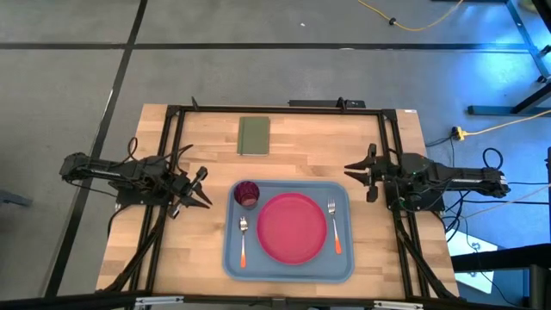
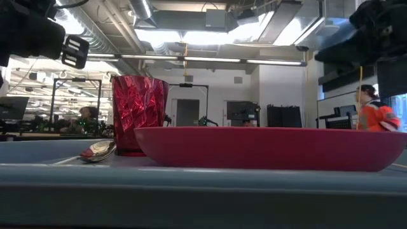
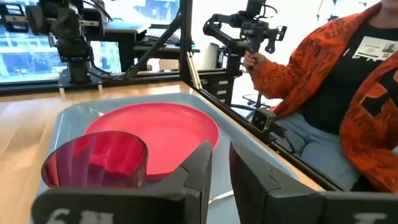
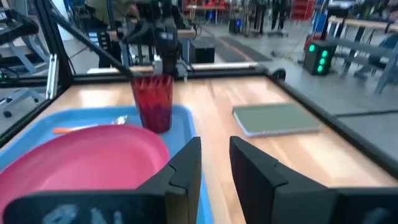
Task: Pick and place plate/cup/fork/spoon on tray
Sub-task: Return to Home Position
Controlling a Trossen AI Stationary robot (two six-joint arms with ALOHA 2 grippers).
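The light-blue tray [image 1: 344,258] lies at the table's near middle. On it rest the pink-red plate [image 1: 293,226], the dark red cup [image 1: 247,193] upright at its far left corner, the spoon [image 1: 243,239] left of the plate and the fork [image 1: 333,226] right of it. The low view shows the cup [image 2: 138,114], plate [image 2: 267,146] and spoon bowl [image 2: 98,151]. My left gripper [image 1: 200,185] hovers left of the tray, slightly open and empty; its wrist view [image 3: 221,149] looks at the cup [image 3: 96,158]. My right gripper [image 1: 357,172] hovers by the tray's far right corner, slightly open and empty [image 4: 214,146].
An olive-green pad [image 1: 253,135] lies on the wood at the far middle. Black frame rails [image 1: 168,155] run along the table's left and right sides. A person in an orange jacket [image 3: 336,93] is beyond the table's near edge.
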